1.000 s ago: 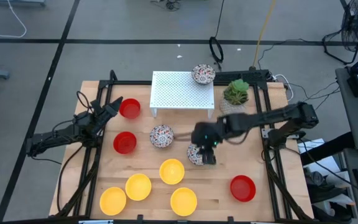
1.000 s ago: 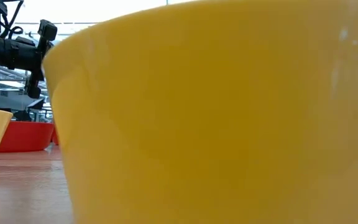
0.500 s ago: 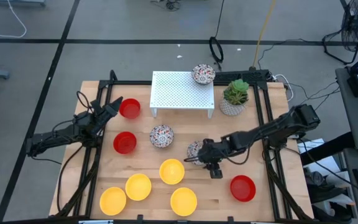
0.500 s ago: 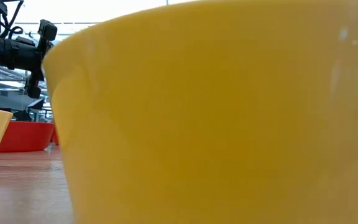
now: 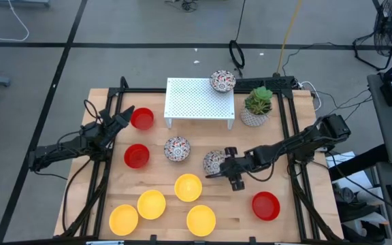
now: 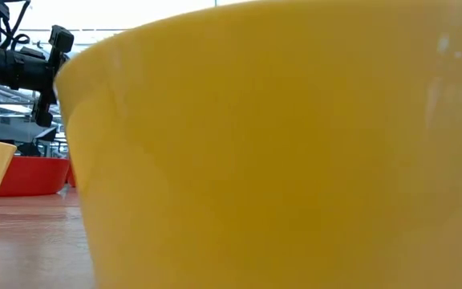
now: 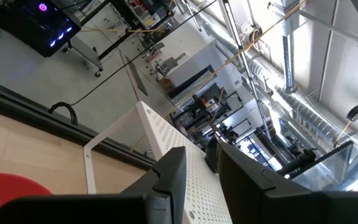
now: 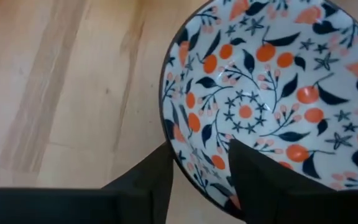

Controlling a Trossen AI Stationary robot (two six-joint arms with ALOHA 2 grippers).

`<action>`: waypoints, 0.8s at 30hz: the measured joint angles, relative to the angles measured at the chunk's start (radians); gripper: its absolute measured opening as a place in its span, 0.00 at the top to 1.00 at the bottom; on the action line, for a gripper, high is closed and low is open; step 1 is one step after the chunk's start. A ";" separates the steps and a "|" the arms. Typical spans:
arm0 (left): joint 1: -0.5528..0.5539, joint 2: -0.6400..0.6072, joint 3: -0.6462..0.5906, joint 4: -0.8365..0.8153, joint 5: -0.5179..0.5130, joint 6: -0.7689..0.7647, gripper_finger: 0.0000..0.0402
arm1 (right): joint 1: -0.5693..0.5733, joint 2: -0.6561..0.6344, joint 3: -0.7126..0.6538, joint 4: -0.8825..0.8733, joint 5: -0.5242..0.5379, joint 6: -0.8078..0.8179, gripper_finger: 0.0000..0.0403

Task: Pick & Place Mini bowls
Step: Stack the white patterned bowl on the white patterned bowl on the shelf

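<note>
Near the centre of the high view, the floral bowl (image 5: 214, 162) on the table (image 5: 284, 224) was straddled at its rim by the right gripper (image 5: 227, 170), one finger inside and one outside, not yet clamped. The grasping step was judged in hand; closing and lifting would be needed next. At the left of the frame, the left gripper (image 5: 123, 118) was parked, narrowly parted, holding nothing.

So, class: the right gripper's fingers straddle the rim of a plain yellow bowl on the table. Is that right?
Not quite. The right gripper straddles the rim of a floral bowl, white with red-and-dark pattern, not a yellow one. The right wrist view shows it; the rest stands.
</note>
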 joint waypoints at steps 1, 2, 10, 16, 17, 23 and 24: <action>0.000 0.000 0.000 0.000 0.000 0.000 0.77 | 0.000 0.000 0.000 0.000 0.000 -0.017 0.68; 0.000 0.000 0.000 0.000 0.000 0.000 0.77 | 0.000 0.000 0.000 0.000 0.001 -0.034 0.70; 0.000 0.000 0.000 0.000 0.000 0.000 0.77 | 0.000 -0.001 0.000 0.008 0.085 -0.064 0.97; 0.000 0.000 0.000 0.000 0.000 0.000 0.77 | 0.005 -0.021 0.003 0.052 0.045 -0.075 0.99; 0.000 0.000 0.000 0.000 0.000 0.000 0.77 | 0.008 -0.033 0.011 0.055 0.023 -0.088 0.99; 0.000 0.000 0.000 0.000 0.000 0.000 0.77 | 0.008 -0.156 0.085 0.096 0.022 -0.169 0.99; 0.000 0.000 0.000 0.000 0.000 0.000 0.77 | 0.004 -0.180 0.095 0.106 0.033 -0.189 0.99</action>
